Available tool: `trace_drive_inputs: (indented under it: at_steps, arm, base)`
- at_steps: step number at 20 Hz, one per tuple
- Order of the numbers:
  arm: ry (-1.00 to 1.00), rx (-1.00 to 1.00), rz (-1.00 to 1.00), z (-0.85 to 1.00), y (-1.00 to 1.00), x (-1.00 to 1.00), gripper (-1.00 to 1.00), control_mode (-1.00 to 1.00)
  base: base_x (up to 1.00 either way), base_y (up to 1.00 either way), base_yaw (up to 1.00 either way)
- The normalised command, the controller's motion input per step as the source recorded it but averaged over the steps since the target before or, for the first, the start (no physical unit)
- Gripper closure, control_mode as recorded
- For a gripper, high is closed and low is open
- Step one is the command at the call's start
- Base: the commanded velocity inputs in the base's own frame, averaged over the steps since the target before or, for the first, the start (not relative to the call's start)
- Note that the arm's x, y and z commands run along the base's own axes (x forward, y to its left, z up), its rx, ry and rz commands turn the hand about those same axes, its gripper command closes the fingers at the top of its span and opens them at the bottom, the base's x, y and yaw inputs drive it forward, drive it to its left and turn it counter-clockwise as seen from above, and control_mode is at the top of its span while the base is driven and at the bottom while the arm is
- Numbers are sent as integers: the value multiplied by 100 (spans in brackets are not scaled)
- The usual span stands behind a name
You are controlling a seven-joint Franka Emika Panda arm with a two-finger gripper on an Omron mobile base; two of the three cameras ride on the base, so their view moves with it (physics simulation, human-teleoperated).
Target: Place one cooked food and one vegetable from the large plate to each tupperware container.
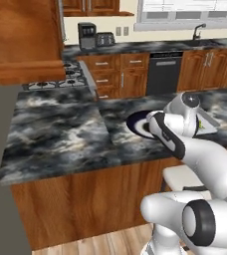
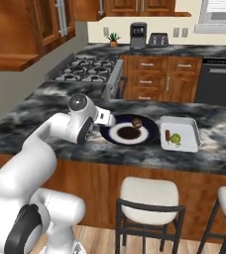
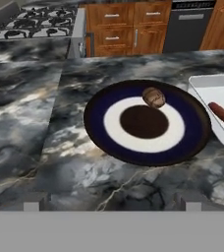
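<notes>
Large plate [image 3: 97, 123] flat on the marble worktop [image 3: 30, 133], one brown meatball-like lump [image 3: 154, 97] left on its white ring. Tupperware container [image 2: 192, 130] just beside it holds a sausage [image 3: 223, 114] and a green vegetable [image 2: 176, 140]. Gripper [image 3: 112, 205] hangs short of the plate, jaws spread wide, empty; likely lining up for the lump.

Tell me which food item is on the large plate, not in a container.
The round brown item near the large plate's far rim. The red sausage and the green vegetable lie in the tupperware container beside it.

Marbled dark countertop [image 1: 56, 134], gas stove [image 2: 87, 69], coffee maker [image 2: 138, 34], toaster [image 2: 158, 39], black dishwasher [image 1: 164, 72], stool [image 2: 149, 196]
</notes>
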Motion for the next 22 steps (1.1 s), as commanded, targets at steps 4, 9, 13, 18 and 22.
trace_drive_inputs:
  at_steps: [4,9,13,18,22]
  arm:
    - [0,0,0,0,0,0,-100,100]
    - [0,0,0,0,0,0,-100,100]
    - [0,0,0,0,0,0,-100,100]
    - [0,0,0,0,0,0,-100,100]
    - [0,0,0,0,0,0,-100,100]
  base:
    - [100,6,-42]
    - [100,22,-38]
    - [100,15,-37]
    - [96,22,-29]
    - [12,89,0]
